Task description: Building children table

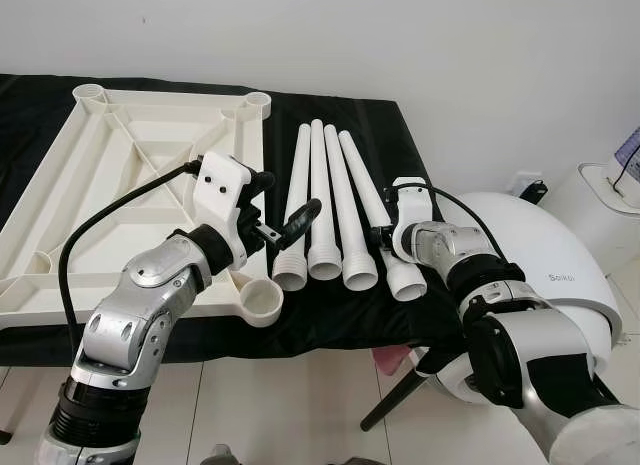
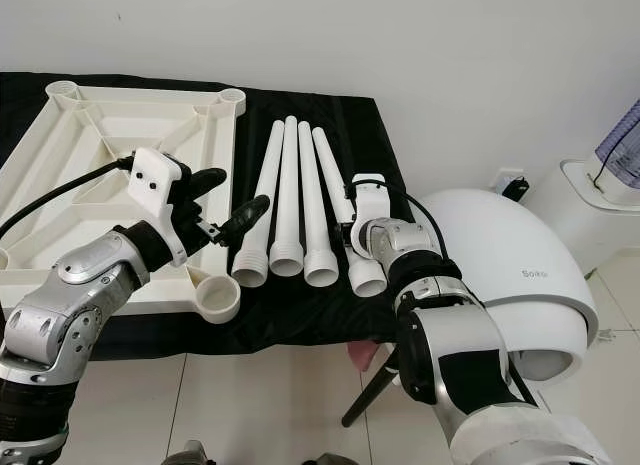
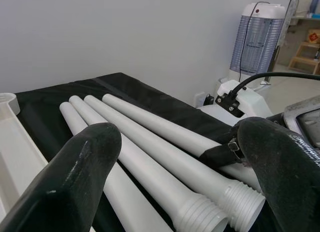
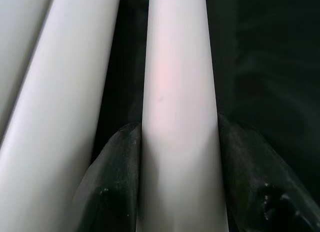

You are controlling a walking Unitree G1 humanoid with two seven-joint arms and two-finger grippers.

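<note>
White plastic leg sits clamped between my right gripper fingers on the table; left gripper fingers spread wide, empty. I'd lift it next toward the tabletop's corner socket.

Head stereo pair looks forward and down from above near edge of black-covered table; both eyes share most of tabletop, white wall behind table, tiled floor below its near edge; right eye shows same scene shifted slightly leftward in frame; left wrist camera sits low over table, faces across four white legs toward wall and far room corner, close to leg ends; right wrist camera looks straight along outermost leg, very close, black table cloth beside it.
</note>
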